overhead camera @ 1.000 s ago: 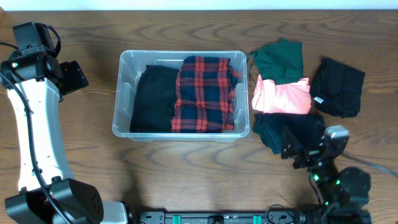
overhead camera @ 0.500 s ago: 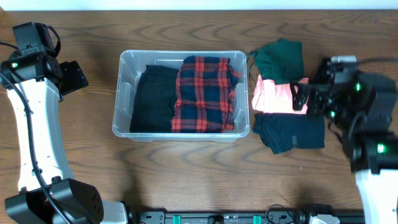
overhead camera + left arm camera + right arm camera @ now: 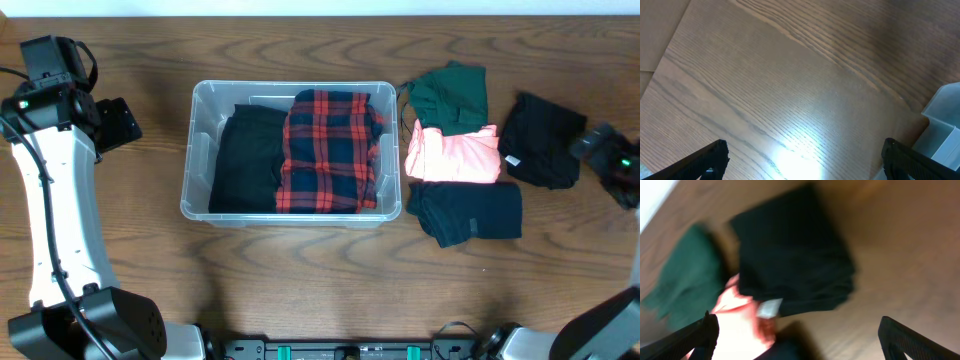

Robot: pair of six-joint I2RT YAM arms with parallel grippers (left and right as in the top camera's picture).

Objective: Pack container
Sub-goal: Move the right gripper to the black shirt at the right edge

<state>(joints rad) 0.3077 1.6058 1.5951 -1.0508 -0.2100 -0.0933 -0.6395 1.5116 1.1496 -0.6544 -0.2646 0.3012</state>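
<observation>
The container (image 3: 197,120) is sitting at the middle of the desk (image 3: 300,290), its long axis running left to right. A folded black garment (image 3: 245,160) and a red plaid garment (image 3: 330,150) are lying side by side inside it, covering most of its floor. Any open room appears to be on top of them.

A green garment (image 3: 450,95), a pink garment (image 3: 455,155), a navy garment (image 3: 470,210) and a loose black garment (image 3: 540,140) are lying to the container's right.

The right gripper (image 3: 592,148) is hovering at the desk's right edge, fingers spread and empty, just beside the loose black garment. The right arm is therefore judged the nearer one for a pick. The container is lying to its left, beyond the pile.

The left gripper (image 3: 120,122), likewise spread and empty, is hovering over bare desk off the container's left short wall.
</observation>
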